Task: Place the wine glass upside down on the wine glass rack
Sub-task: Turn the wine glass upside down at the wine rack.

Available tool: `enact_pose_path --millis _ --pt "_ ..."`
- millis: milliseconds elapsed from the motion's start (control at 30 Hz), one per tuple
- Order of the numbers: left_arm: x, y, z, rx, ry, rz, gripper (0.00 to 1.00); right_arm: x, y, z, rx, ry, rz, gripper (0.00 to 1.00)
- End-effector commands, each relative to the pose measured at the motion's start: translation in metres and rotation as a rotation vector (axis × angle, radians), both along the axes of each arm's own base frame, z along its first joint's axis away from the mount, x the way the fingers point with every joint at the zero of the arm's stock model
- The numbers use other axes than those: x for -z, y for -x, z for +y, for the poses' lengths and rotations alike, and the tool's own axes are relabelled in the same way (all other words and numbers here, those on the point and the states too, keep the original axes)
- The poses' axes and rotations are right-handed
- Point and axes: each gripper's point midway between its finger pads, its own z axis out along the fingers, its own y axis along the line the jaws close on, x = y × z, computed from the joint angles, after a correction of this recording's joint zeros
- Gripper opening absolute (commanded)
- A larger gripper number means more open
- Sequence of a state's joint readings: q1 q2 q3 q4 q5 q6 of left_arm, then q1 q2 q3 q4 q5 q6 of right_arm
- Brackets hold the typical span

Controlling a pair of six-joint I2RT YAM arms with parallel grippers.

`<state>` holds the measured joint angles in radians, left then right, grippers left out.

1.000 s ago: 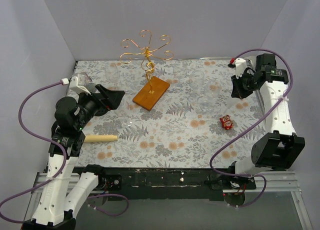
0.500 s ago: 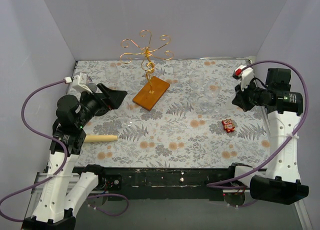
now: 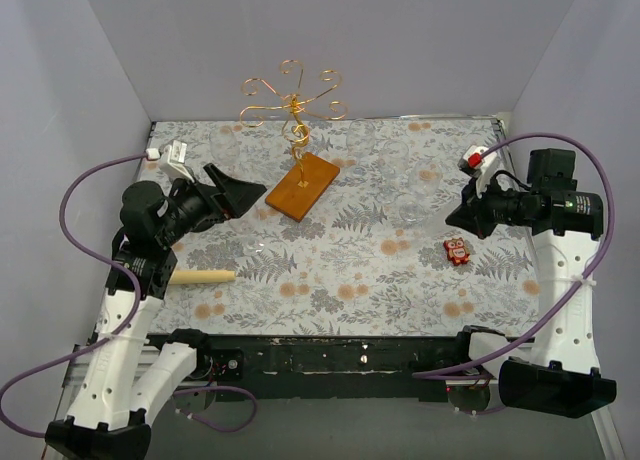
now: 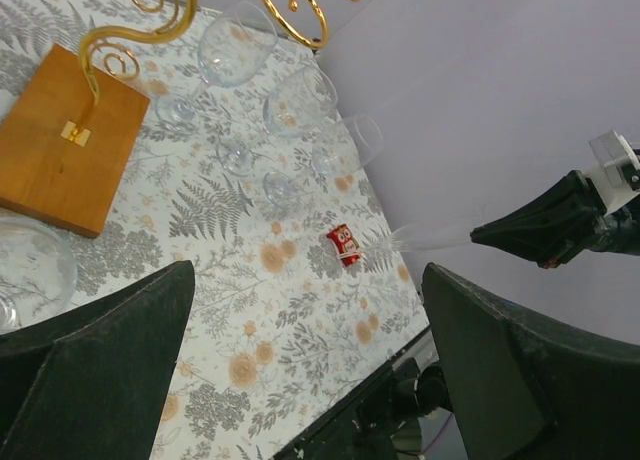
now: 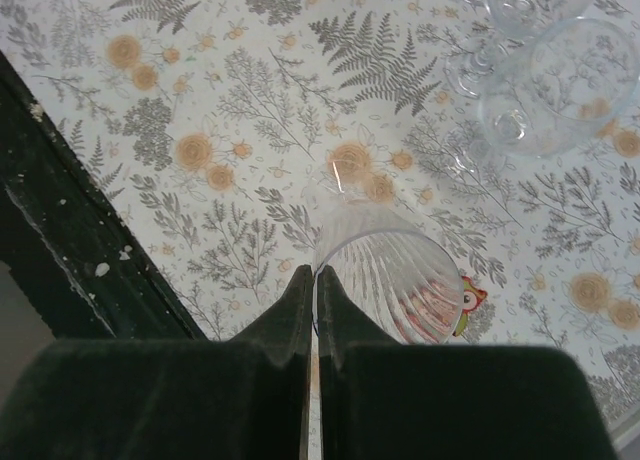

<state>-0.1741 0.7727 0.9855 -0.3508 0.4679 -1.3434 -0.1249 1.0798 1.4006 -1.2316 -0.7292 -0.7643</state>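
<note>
Since a second ago the right arm has shifted toward the front of the table, and the left gripper has edged a little toward the rack. Nearest the arm bases, a wooden stick lies on the flowered cloth at the front left. Farther in on the right sits a small red toy, and the right gripper hangs just beyond it. Its fingers are pressed together on the wine glass, a clear ribbed glass that sticks out past the tips and is held above the cloth, with the toy showing through it in the wrist view. Which part of the glass is pinched cannot be told. Level with it on the left, the left gripper has its jaws spread wide with nothing between them. Beyond the held glass three upright glasses stand close together on the cloth. Farthest back, left of centre, the wine glass rack stands on its wooden base, well apart from the held glass, and nothing hangs on its arms.
</note>
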Motion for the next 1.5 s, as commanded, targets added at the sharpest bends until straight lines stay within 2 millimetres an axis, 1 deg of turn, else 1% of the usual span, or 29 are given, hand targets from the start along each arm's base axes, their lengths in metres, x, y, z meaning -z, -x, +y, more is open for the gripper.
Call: enact_pose_path --millis 0,67,133,233,333,367,400,433,467,533,700,833,933,1067,1233,1467 --pt "0.012 0.011 -0.020 0.142 0.046 0.074 0.98 -0.011 0.016 0.025 -0.121 -0.143 0.012 0.01" --pt "0.018 0.015 -0.026 0.182 0.063 0.113 0.98 -0.012 0.019 0.032 -0.157 -0.189 0.023 0.01" --pt "0.019 0.020 -0.032 0.214 0.084 0.142 0.98 -0.014 0.018 0.037 -0.181 -0.225 0.029 0.01" --pt "0.024 0.032 -0.052 0.268 0.111 0.192 0.98 -0.013 0.016 0.044 -0.210 -0.286 0.042 0.01" --pt "0.039 0.051 -0.090 0.334 0.109 0.261 0.98 -0.014 0.014 0.049 -0.237 -0.336 0.059 0.01" --pt "0.047 0.067 -0.110 0.386 0.094 0.295 0.98 -0.014 0.013 0.051 -0.245 -0.348 0.062 0.01" --pt "0.058 0.069 -0.123 0.380 0.070 0.323 0.98 -0.014 0.012 0.052 -0.250 -0.357 0.064 0.01" --pt "0.067 0.076 -0.134 0.385 0.048 0.344 0.98 -0.015 0.012 0.053 -0.255 -0.365 0.065 0.01" --pt "0.076 0.077 -0.142 0.363 0.029 0.363 0.98 -0.015 0.011 0.053 -0.259 -0.371 0.064 0.01" --pt "0.090 0.077 -0.150 0.330 0.015 0.407 0.98 -0.016 0.011 0.055 -0.267 -0.382 0.065 0.01" --pt "0.118 0.066 -0.159 0.245 0.033 0.503 0.98 -0.012 0.014 0.057 -0.278 -0.401 0.060 0.01" --pt "0.134 0.063 -0.171 0.239 0.036 0.560 0.98 -0.007 0.016 0.058 -0.281 -0.405 0.055 0.01" --pt "0.138 0.063 -0.178 0.255 0.054 0.570 0.98 -0.006 0.017 0.059 -0.286 -0.412 0.047 0.01" --pt "0.142 0.062 -0.178 0.245 0.075 0.574 0.98 -0.003 0.017 0.059 -0.290 -0.419 0.045 0.01" --pt "0.151 0.062 -0.181 0.242 0.107 0.606 0.98 -0.002 0.015 0.060 -0.295 -0.426 0.042 0.01" --pt "0.169 0.057 -0.185 0.199 0.106 0.669 0.97 -0.005 0.015 0.061 -0.303 -0.440 0.038 0.01"
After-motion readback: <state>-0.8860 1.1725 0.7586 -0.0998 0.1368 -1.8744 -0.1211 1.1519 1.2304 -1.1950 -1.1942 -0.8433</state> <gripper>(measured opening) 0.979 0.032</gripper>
